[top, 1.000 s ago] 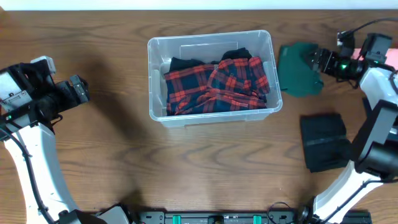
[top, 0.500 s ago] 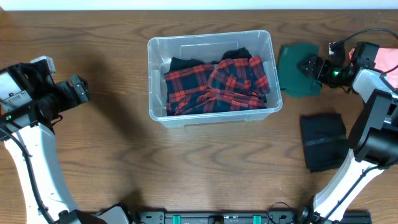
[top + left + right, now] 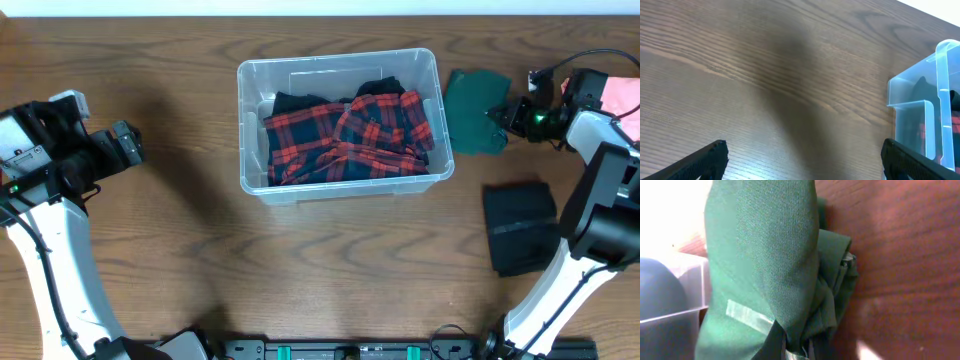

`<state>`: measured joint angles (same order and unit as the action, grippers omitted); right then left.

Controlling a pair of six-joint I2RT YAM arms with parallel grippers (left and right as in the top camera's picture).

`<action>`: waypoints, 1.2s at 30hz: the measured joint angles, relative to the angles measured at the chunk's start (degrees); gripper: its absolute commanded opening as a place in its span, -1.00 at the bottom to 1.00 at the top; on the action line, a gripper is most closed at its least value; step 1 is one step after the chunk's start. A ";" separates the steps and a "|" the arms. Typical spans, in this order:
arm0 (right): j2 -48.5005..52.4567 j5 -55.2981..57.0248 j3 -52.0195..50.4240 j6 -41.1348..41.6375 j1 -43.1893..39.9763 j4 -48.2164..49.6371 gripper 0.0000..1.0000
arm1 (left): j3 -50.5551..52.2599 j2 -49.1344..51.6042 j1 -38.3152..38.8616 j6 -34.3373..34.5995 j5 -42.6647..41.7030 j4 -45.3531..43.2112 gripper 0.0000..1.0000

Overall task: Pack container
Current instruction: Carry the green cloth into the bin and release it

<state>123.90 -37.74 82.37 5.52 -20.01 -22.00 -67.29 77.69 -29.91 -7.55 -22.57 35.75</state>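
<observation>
Brown wood-grain table. At mid-back, clear rectangular plastic container, already part filled with a red-and-navy plaid garment. Just right of its wall, a dark green folded cloth, pinched at one edge by the right gripper, likely for hauling over the rim. Well apart on the far side, left gripper spread wide and empty, clear of the work. Near the right arm, a black folded piece, probably waiting its turn.

One container; one red plaid garment; one green cloth pinched in the right pincer; one black folded cloth near it; one pink item just behind it.
</observation>
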 measured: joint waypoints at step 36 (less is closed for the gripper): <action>-20.26 1.97 5.68 15.19 45.75 14.32 -0.98 | 0.00 0.00 0.00 0.00 0.02 0.02 0.96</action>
<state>103.63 -35.77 88.05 20.71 25.74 -7.68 -67.29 77.69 -29.91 -7.55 -22.55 35.77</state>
